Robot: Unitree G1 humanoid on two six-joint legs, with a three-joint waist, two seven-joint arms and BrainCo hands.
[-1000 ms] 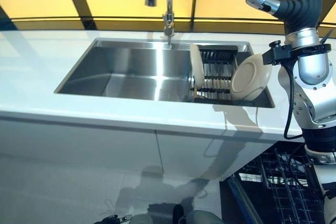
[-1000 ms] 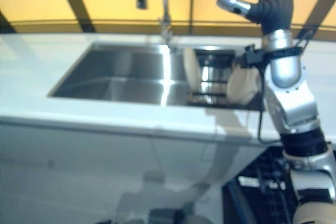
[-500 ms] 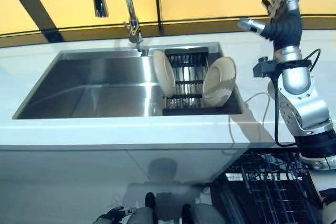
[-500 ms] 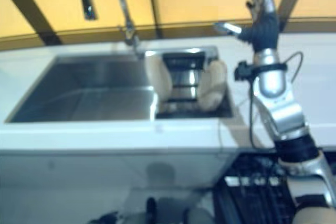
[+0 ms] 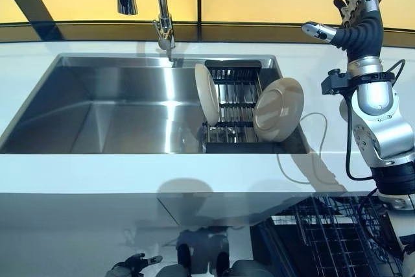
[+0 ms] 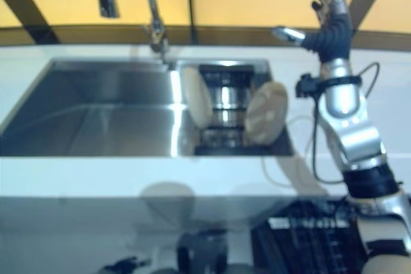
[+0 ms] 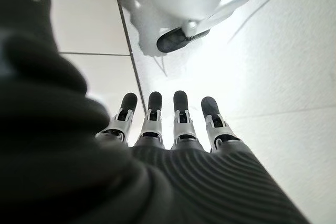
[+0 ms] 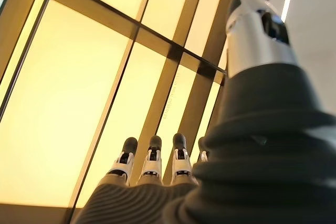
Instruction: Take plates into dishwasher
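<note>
The right hand (image 5: 355, 12), fingers apart and empty, is raised above the bench's far right edge, nearer the tilted plate (image 5: 279, 109) standing below-left in the sink rack (image 5: 235, 105).

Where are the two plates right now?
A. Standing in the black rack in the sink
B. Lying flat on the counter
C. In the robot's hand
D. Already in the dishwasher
A: both plates stand on edge in the black rack at the right end of the sink, while the right hand is raised open above the counter, holding nothing.
</note>
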